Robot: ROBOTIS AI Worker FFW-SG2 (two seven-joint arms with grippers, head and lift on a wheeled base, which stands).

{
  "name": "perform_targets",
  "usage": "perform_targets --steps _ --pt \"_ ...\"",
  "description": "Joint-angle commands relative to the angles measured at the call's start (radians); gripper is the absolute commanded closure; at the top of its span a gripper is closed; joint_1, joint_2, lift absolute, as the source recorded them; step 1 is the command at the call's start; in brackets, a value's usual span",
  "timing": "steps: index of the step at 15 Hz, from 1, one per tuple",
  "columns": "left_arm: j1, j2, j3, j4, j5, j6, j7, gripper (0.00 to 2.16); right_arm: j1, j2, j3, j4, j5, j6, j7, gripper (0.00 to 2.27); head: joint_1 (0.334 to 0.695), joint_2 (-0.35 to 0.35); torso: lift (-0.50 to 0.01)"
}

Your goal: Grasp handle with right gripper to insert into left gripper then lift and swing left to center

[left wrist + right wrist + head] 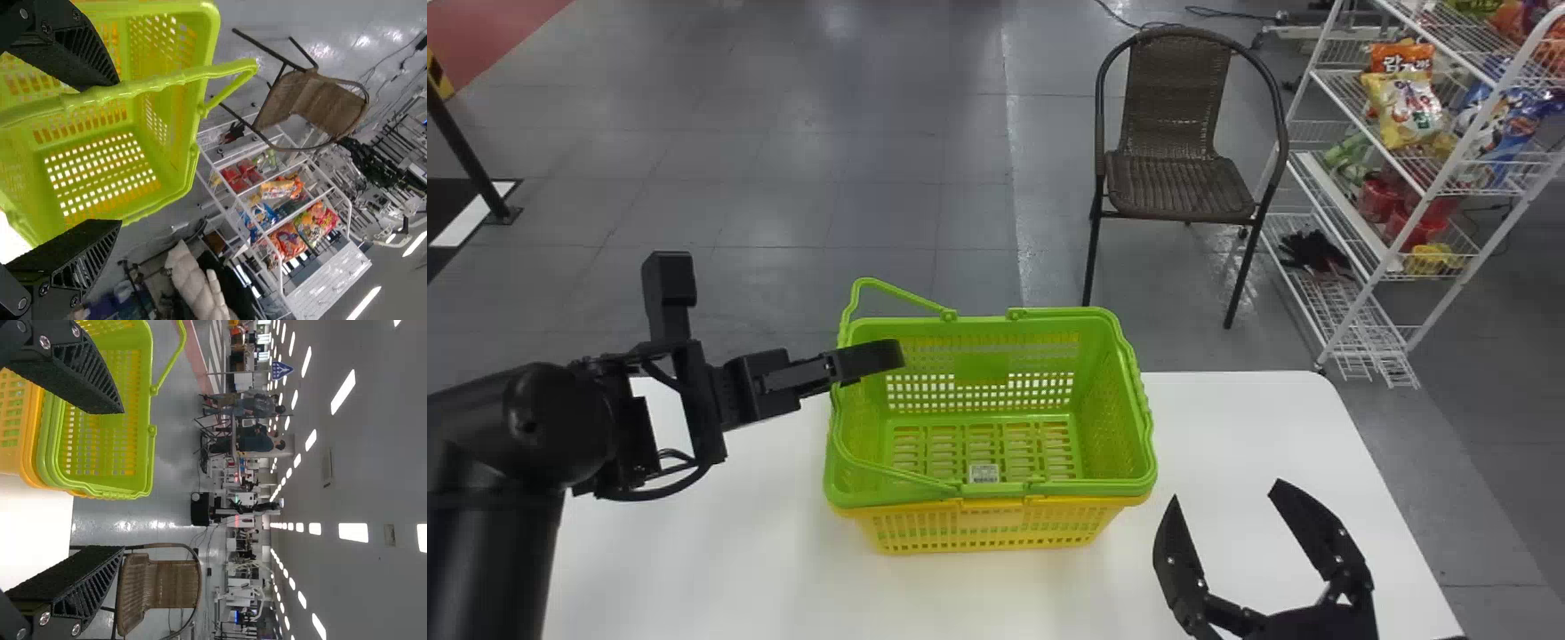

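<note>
The green basket (983, 487) sits nested in a yellow basket (987, 526) on the white table. Its left handle (898, 295) leans out at the left rim; the other lies along the right rim. My left gripper (898, 356) is over the basket's left side, fingers apart. In the left wrist view, the handle (160, 81) runs close by the upper finger of my left gripper (119, 153); contact cannot be told. My right gripper (1225, 491) stands open and empty right of the baskets, near the front. From my right gripper (122, 479), the green basket (143, 453) is seen beyond the fingers.
Behind the white table (1245, 418) stands a brown wicker chair (1178, 182). A white wire rack (1432, 191) with snack bags is at the back right. Bare table surface lies in front of the baskets and to their right.
</note>
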Motion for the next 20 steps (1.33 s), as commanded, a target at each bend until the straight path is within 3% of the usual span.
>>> perform_targets --steps 1,2,4,5,7,8,11,20 --pt "-0.011 -0.003 -0.018 -0.010 0.013 0.024 0.000 0.13 -0.008 0.002 -0.012 0.007 -0.009 0.000 -0.001 0.08 0.695 -0.071 0.000" --pt "-0.014 -0.005 -0.027 -0.010 0.016 0.024 0.005 0.13 -0.013 0.004 -0.020 0.012 -0.015 0.003 0.000 0.13 0.695 -0.080 0.000" --pt "-0.014 -0.006 -0.044 -0.010 0.027 0.024 0.009 0.13 -0.031 0.007 -0.044 0.021 -0.018 0.015 -0.001 0.56 0.695 -0.098 0.000" --pt "-0.014 -0.006 -0.053 -0.010 0.031 0.024 0.012 0.13 -0.045 0.007 -0.057 0.027 -0.018 0.031 -0.001 0.88 0.695 -0.106 0.000" --pt "-0.014 -0.013 -0.065 -0.026 0.033 0.024 0.017 0.13 -0.080 0.007 -0.072 0.050 -0.015 0.049 -0.027 1.87 0.695 -0.139 0.000" --pt "-0.014 -0.014 -0.074 -0.029 0.036 0.030 0.018 0.13 -0.102 0.007 -0.077 0.062 0.002 0.089 -0.046 2.08 0.695 -0.152 0.000" --pt "-0.014 -0.017 -0.102 -0.044 0.039 0.039 0.029 0.13 -0.171 0.004 -0.098 0.130 0.038 0.113 -0.066 2.24 0.695 -0.184 0.000" --pt "-0.016 -0.029 -0.128 -0.046 0.037 0.039 0.034 0.13 -0.384 -0.035 -0.034 0.342 0.166 0.184 -0.107 2.25 0.695 -0.224 0.000"
